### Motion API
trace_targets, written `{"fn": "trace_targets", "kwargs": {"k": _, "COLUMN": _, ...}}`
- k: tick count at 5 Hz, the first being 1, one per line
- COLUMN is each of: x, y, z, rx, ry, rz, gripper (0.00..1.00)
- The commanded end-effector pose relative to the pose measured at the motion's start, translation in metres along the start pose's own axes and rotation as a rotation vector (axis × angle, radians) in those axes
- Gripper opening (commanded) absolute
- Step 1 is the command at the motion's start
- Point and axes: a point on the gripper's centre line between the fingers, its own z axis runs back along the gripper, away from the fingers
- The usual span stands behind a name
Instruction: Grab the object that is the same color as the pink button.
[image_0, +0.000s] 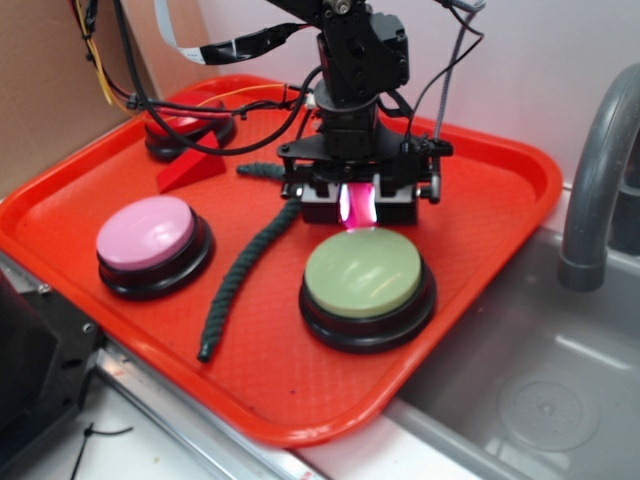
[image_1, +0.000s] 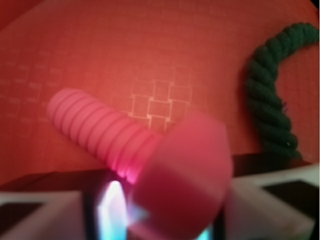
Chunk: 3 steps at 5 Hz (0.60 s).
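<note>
Pink object (image_1: 165, 165) between downward-pointing gripper's (image_0: 358, 208) closed jaws.

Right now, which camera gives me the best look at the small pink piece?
The wrist view: the pink piece fills the frame, ribbed stem and angular head both clear. The exterior view shows only a pink sliver under the gripper, behind the green button.
</note>
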Motion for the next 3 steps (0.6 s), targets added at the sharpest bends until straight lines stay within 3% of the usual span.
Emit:
{"fn": "trace_targets", "kwargs": {"k": 1, "x": 0.014, "y": -0.002, "z": 0.024, "rx": -0.056, "ry": -0.031, "rz": -0.079, "gripper": 0.00}}
{"fn": "trace_targets", "kwargs": {"k": 3, "x": 0.031, "y": 0.018, "z": 0.066, "rx": -0.134, "ry": -0.004, "rz": -0.299, "gripper": 0.00}}
